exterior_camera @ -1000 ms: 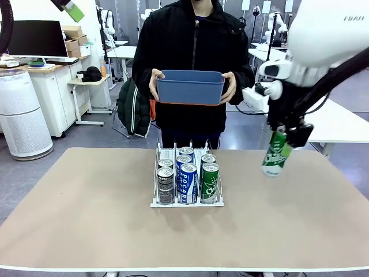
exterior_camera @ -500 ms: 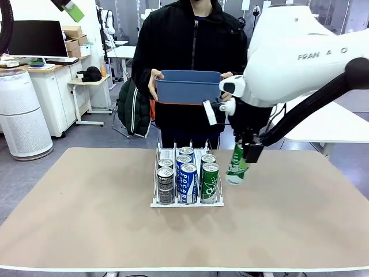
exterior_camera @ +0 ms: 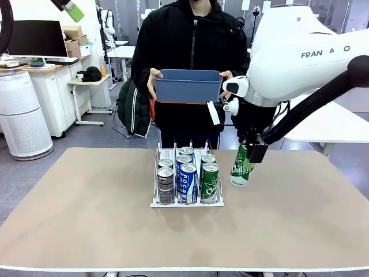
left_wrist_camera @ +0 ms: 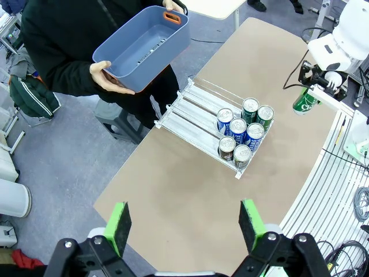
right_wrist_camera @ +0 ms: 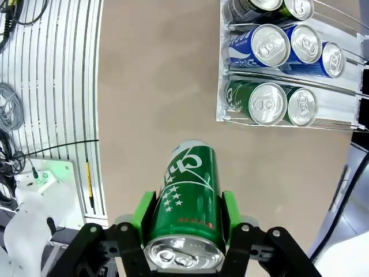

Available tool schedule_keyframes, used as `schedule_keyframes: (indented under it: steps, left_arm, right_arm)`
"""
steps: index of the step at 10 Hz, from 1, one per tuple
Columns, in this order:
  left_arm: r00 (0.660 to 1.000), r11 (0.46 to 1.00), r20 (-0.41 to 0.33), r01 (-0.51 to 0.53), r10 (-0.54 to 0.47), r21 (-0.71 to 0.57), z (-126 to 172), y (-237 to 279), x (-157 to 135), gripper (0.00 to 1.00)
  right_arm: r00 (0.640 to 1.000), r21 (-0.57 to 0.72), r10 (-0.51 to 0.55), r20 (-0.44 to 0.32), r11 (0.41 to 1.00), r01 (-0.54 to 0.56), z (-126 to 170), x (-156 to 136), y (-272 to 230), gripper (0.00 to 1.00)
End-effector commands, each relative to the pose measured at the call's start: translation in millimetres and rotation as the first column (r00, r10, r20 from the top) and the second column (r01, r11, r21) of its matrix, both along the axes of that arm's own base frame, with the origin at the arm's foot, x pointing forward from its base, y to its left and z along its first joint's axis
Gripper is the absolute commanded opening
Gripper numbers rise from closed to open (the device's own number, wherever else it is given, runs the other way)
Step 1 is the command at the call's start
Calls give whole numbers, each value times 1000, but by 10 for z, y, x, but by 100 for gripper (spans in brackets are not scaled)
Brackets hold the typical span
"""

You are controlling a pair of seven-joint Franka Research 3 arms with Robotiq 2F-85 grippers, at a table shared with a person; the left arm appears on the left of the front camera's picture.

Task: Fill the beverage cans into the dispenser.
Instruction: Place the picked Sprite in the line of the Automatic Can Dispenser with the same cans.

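My right pincer (right_wrist_camera: 184, 214) grips a slim green metal can (exterior_camera: 241, 171), tilted, right of centre in the front frame, beside the clear-and-white three-lane rack (exterior_camera: 154, 202); my left pincer (left_wrist_camera: 184, 222) gapes empty.

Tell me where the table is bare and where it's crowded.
Bare: the table from its left edge to the dispenser, the strip from the dispenser's front to the near edge, and the right side beyond the green can in the right gripper. Crowded: the dispenser's front rows of cans, and the narrow gap between it and that can.
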State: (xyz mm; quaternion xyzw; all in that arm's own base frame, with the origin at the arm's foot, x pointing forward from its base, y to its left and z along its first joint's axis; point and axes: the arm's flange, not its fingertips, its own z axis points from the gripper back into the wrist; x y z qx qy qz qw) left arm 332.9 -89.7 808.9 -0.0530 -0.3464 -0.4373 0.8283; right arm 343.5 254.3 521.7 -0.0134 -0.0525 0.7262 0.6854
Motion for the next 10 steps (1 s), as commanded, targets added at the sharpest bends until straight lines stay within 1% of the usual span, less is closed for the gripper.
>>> schedule_keyframes:
  steps: [1, 2, 3, 5, 7, 10]
  left_arm:
    - [1000, 1000, 5, -2, 2, -4, -4, 12, 14, 100]
    - [1000, 1000, 5, -2, 2, -4, -4, 12, 14, 100]
    - [1000, 1000, 5, -2, 2, -4, -4, 12, 14, 100]
    - [1000, 1000, 5, -2, 2, -4, -4, 12, 14, 100]
    - [1000, 1000, 5, -2, 2, -4, -4, 12, 14, 100]
    - [1000, 1000, 5, -2, 2, -4, -4, 12, 14, 100]
  right_arm:
    - [999, -19, -19, -30, 1000, 18, -190, 61, 92, 59]
    - [998, -7, -28, -50, 1000, 27, -277, 89, 114, 59]
    - [999, -4, -12, -50, 1000, 12, -314, 82, 131, 59]
    - [999, 5, -19, -37, 1000, 19, -379, 106, 202, 59]
    - [998, 2, -7, -60, 1000, 7, -513, 158, 314, 59]
    - [999, 28, -3, -46, 1000, 4, -626, 181, 425, 59]
